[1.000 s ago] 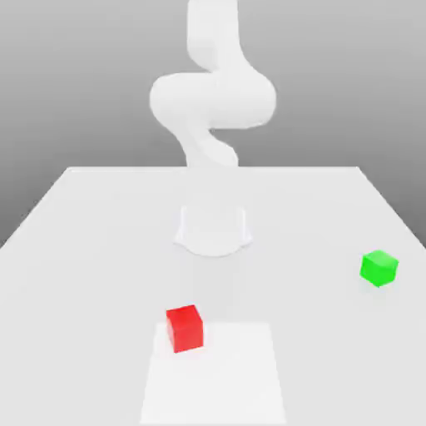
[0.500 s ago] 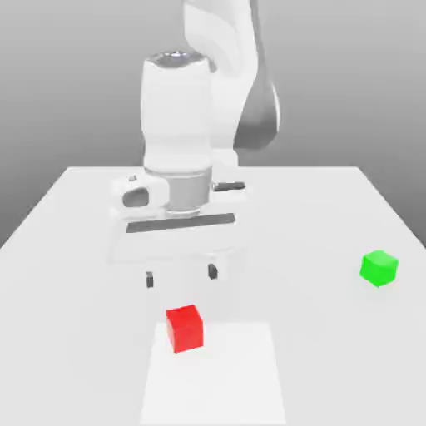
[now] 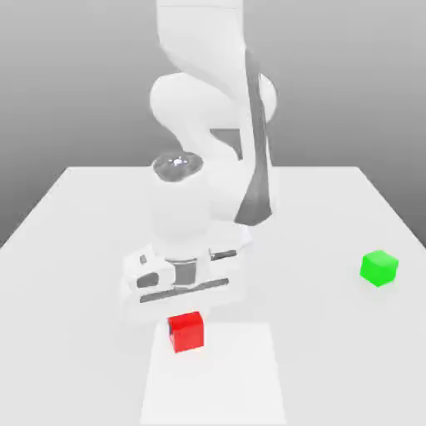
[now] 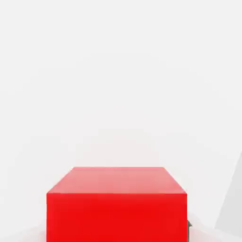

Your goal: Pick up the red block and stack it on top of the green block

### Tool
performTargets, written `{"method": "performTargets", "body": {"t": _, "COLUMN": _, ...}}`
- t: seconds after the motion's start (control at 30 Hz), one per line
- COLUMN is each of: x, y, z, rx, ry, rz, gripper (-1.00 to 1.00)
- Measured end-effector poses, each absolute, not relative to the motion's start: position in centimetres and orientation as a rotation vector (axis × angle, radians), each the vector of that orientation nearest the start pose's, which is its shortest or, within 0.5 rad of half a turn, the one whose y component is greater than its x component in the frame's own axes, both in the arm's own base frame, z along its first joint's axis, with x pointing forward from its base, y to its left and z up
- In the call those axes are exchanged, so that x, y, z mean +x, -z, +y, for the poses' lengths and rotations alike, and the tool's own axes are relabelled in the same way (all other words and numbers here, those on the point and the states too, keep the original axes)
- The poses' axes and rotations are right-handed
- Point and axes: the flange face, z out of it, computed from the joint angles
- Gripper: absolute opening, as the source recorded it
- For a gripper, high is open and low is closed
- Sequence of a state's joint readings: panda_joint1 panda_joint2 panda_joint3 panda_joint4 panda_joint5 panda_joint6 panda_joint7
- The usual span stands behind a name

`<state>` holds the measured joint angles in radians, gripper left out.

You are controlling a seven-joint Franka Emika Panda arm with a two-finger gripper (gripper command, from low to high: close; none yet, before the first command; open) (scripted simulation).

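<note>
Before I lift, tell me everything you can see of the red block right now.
The red block is a small, plain, glossy bright red cube sitting flat and upright on the white table, at the far edge of a paler square patch. The gripper is down directly over it, shut on it. It sits well apart from the green block.

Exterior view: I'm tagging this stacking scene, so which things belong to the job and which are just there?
Belongs to the job:
- red block, under the claw
- green block, alone toward the exterior view's right

Just there:
- white table
- pale square patch on the table, under the red block's edge
</note>
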<state>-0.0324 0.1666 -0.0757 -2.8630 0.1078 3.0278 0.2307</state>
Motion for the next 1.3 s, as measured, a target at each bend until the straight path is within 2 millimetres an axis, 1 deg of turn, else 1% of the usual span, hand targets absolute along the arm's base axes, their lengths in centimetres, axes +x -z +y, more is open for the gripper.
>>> {"method": "performTargets", "body": {"t": 0.2, "x": 34.3, "y": -20.0, "z": -4.8, "rx": -3.063, "ry": -0.001, "rz": 0.698, "gripper": -1.00}}
{"method": "performTargets", "body": {"t": 0.23, "x": 34.4, "y": -20.6, "z": -3.6, "rx": -3.071, "ry": -0.001, "rz": 0.659, "gripper": -1.00}}
{"method": "performTargets", "body": {"t": 0.3, "x": 34.9, "y": -21.3, "z": -0.1, "rx": -3.088, "ry": 0.001, "rz": 0.569, "gripper": -1.00}}
{"method": "performTargets", "body": {"t": 0.4, "x": 34.8, "y": -22.0, "z": 6.2, "rx": -3.111, "ry": 0.005, "rz": 0.407, "gripper": -1.00}}
{"method": "performTargets", "body": {"t": 0.47, "x": 34.0, "y": -22.5, "z": 10.7, "rx": -3.123, "ry": 0.006, "rz": 0.289, "gripper": -1.00}}
{"method": "performTargets", "body": {"t": 0.57, "x": 31.7, "y": -23.1, "z": 17.3, "rx": -3.133, "ry": 0.006, "rz": 0.106, "gripper": -1.00}}
{"method": "performTargets", "body": {"t": 0.67, "x": 28.1, "y": -23.6, "z": 23.5, "rx": -3.133, "ry": 0.005, "rz": -0.078, "gripper": -1.00}}
{"method": "performTargets", "body": {"t": 0.77, "x": 23.2, "y": -24.1, "z": 28.9, "rx": -3.125, "ry": 0.003, "rz": -0.263, "gripper": -1.00}}
{"method": "performTargets", "body": {"t": 0.87, "x": 17.2, "y": -24.6, "z": 33.2, "rx": -3.107, "ry": 0.000, "rz": -0.448, "gripper": -1.00}}
{"method": "performTargets", "body": {"t": 0.9, "x": 15.9, "y": -24.4, "z": 34.0, "rx": -3.103, "ry": 0.001, "rz": -0.486, "gripper": -1.00}}
{"method": "performTargets", "body": {"t": 0.93, "x": 15.3, "y": -23.9, "z": 34.4, "rx": -3.101, "ry": 0.004, "rz": -0.504, "gripper": -1.00}}
{"method": "performTargets", "body": {"t": 1.0, "x": 14.9, "y": -22.4, "z": 34.8, "rx": -3.101, "ry": 0.008, "rz": -0.515, "gripper": -1.00}}
{"method": "performTargets", "body": {"t": 1.13, "x": 14.8, "y": -19.0, "z": 34.7, "rx": -3.100, "ry": 0.007, "rz": -0.516, "gripper": -1.00}}
{"method": "performTargets", "body": {"t": 1.17, "x": 14.6, "y": -18.3, "z": 34.7, "rx": -3.099, "ry": 0.004, "rz": -0.520, "gripper": 1.00}}
{"method": "performTargets", "body": {"t": 1.3, "x": 14.6, "y": -18.3, "z": 34.7, "rx": -3.099, "ry": 0.004, "rz": -0.520, "gripper": 1.00}}
